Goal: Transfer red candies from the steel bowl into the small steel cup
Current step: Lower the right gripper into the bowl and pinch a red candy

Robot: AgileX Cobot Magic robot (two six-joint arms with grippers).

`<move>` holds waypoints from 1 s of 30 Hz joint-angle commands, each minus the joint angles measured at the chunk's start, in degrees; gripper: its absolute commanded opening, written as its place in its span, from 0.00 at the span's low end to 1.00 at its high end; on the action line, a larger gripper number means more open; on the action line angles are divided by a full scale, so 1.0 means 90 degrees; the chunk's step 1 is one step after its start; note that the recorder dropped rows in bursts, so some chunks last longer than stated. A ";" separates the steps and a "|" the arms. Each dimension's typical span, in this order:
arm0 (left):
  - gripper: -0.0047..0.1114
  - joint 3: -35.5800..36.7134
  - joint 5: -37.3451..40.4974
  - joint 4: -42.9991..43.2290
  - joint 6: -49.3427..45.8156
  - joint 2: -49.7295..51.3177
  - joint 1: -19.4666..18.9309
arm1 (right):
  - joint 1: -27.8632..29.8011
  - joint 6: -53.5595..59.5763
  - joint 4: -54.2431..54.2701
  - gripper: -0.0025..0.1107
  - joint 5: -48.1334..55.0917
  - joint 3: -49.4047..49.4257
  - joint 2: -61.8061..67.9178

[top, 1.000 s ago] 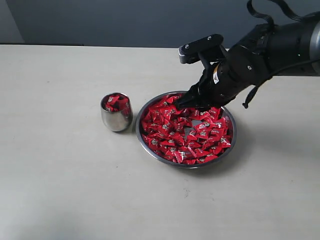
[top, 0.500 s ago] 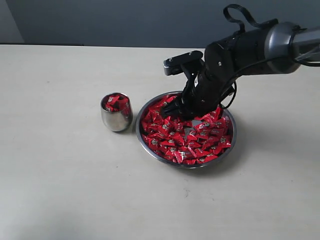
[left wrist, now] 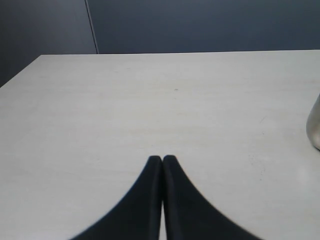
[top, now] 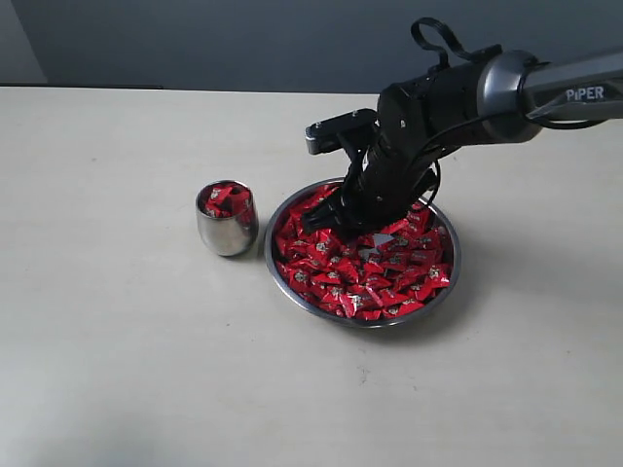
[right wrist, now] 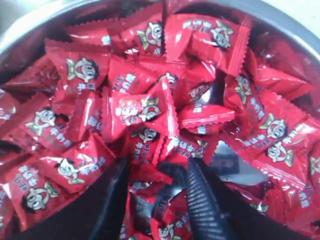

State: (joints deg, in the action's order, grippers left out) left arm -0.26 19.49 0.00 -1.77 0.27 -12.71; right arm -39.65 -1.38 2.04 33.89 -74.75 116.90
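The left gripper (left wrist: 162, 159) is seen with its two black fingers (left wrist: 142, 205) pressed together along their length, the tips touching. It is held over a pale beige table (left wrist: 150, 100). With the fingertips' heading taken as twelve o'clock, a curved sliver of polished steel, seemingly the small steel cup (left wrist: 314, 125), is found between two and three o'clock, well apart from the fingers and cut off by the frame. At twelve o'clock the table's far edge is met by a dark blue-grey wall (left wrist: 200, 25); a thin vertical seam (left wrist: 90, 25) is seen in it at eleven o'clock.

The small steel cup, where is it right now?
In the exterior view the small steel cup stands left of centre, close beside the left rim of the steel bowl, with red candies inside.
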 commanded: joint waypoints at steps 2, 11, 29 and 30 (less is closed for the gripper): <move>0.04 0.0029 -0.0065 0.0034 0.0009 -0.0030 0.0030 | 0.0025 0.0045 -0.0022 0.36 0.0243 -0.0038 0.0184; 0.04 0.0029 -0.0065 0.0034 0.0009 -0.0030 0.0030 | 0.0025 0.0045 0.0072 0.36 0.0266 -0.0038 0.0303; 0.04 0.0029 -0.0065 0.0034 0.0009 -0.0030 0.0030 | 0.0025 0.0098 0.0296 0.36 -0.0080 -0.0038 0.0303; 0.04 0.0029 -0.0065 0.0034 0.0009 -0.0030 0.0030 | 0.0025 0.0098 0.0296 0.36 -0.0080 -0.0038 0.0303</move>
State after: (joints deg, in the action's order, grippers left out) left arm -0.26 19.49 0.00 -1.77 0.27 -12.71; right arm -39.65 -0.95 4.56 33.87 -74.88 119.67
